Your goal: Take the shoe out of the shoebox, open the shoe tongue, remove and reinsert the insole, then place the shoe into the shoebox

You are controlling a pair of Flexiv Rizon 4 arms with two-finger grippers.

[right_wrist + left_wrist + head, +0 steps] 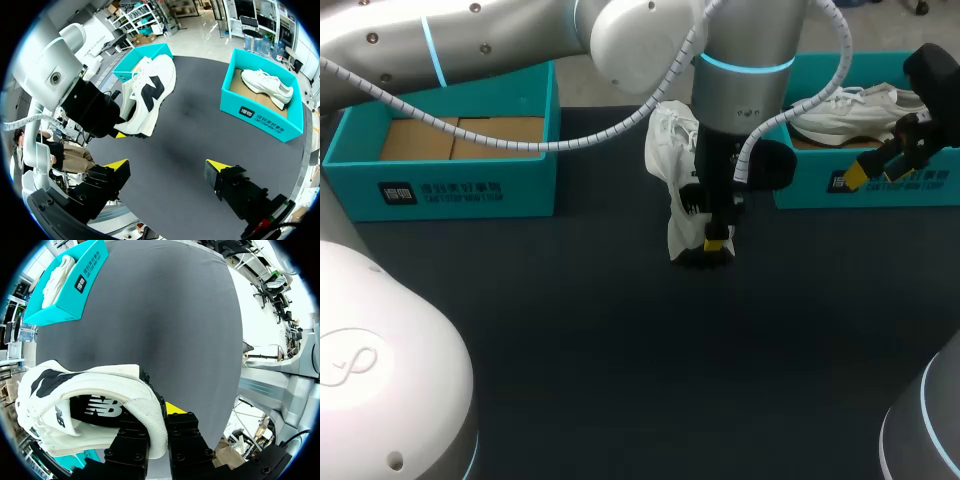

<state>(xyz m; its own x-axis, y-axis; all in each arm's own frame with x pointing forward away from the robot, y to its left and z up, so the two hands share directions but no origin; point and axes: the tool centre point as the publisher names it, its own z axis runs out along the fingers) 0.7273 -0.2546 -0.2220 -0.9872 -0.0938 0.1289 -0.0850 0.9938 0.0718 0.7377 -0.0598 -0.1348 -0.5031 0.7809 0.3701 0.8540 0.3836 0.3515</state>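
- Now: take-out step looks done; white sneaker (670,165) mid-frame, held over desk (620,350), left tool (717,240) clamped on its heel rim.
- Right tool (166,167) wide open, empty, upper right.
- Next, prob.: right tool must lift tongue; empty shoebox (470,190) upper left.

The left arm (745,90) hides most of the shoe (670,150) in the head view.
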